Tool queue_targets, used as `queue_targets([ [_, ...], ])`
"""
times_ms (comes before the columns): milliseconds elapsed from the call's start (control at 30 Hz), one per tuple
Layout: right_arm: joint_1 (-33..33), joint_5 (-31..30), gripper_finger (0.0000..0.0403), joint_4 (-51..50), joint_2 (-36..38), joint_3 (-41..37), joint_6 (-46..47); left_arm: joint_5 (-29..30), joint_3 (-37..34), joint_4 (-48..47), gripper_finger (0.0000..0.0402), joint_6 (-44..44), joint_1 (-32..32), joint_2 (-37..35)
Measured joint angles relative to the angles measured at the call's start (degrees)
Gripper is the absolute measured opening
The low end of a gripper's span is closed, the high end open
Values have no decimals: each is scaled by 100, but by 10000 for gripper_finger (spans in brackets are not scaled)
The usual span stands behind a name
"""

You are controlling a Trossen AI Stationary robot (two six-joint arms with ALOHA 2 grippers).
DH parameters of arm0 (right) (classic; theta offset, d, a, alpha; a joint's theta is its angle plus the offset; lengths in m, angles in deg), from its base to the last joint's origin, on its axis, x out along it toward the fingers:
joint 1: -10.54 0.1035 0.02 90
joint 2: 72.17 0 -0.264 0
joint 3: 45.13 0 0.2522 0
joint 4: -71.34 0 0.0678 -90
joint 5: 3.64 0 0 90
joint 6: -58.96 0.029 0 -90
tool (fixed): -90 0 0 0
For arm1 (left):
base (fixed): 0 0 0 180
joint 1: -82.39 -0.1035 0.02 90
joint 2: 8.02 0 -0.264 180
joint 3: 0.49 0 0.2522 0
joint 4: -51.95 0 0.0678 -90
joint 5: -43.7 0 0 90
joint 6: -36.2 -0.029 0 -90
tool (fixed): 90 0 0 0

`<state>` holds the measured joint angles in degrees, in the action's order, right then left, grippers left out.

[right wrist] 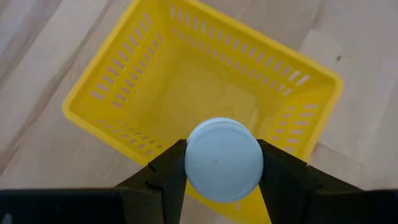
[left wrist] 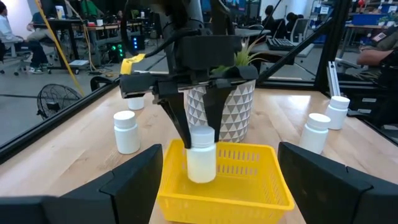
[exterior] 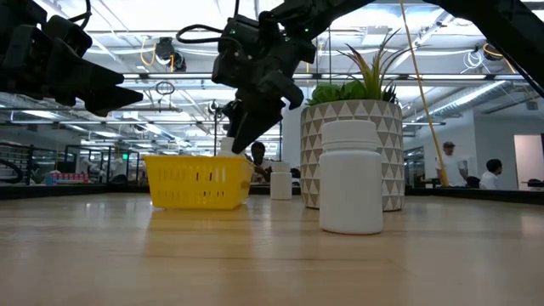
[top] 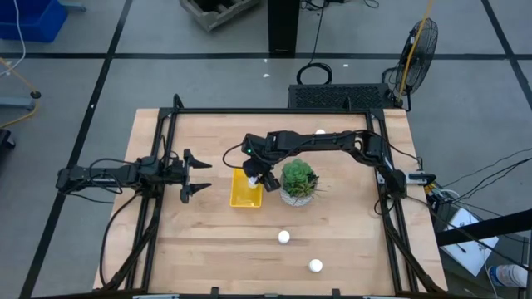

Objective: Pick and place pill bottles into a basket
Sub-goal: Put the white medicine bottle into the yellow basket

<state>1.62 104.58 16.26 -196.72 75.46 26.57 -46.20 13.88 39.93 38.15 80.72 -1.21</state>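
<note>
The yellow basket (top: 244, 193) rests by its bottom on the table next to the potted plant; it also shows in the left wrist view (left wrist: 249, 180) and the right wrist view (right wrist: 186, 81). My right gripper (left wrist: 201, 135) is over the basket, shut on a white pill bottle (left wrist: 201, 163). Other white bottles stand upright on the table: two toward the near edge (top: 284, 237) (top: 315, 266) and two at the far side (top: 320, 131). My left gripper (top: 193, 175) is open and empty, left of the basket, clear of it. My right gripper pinches the bottle's white cap (right wrist: 222, 158) between its two fingers (right wrist: 166, 171), one on each side. The fingers come from above, pointing down. The bottle hangs upright with its lower part (left wrist: 201, 174) inside the basket; whether it touches the basket's floor I cannot tell.
The green plant in its patterned white pot (top: 298, 183) stands right beside the basket, under my right arm. One bottle (exterior: 350, 177) stands close to the low camera. Black frame rails (top: 274, 110) run along the table's far edge and sides.
</note>
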Motion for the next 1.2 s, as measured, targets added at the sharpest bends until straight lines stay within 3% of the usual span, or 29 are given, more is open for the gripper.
queue_targets([
  [833,-6,-28,160,93,-160,-2,26,0,1,0,324,0,-2,-2],
  [1200,-9,-22,205,89,-160,-2,38,0,1,0,324,0,-2,-2],
])
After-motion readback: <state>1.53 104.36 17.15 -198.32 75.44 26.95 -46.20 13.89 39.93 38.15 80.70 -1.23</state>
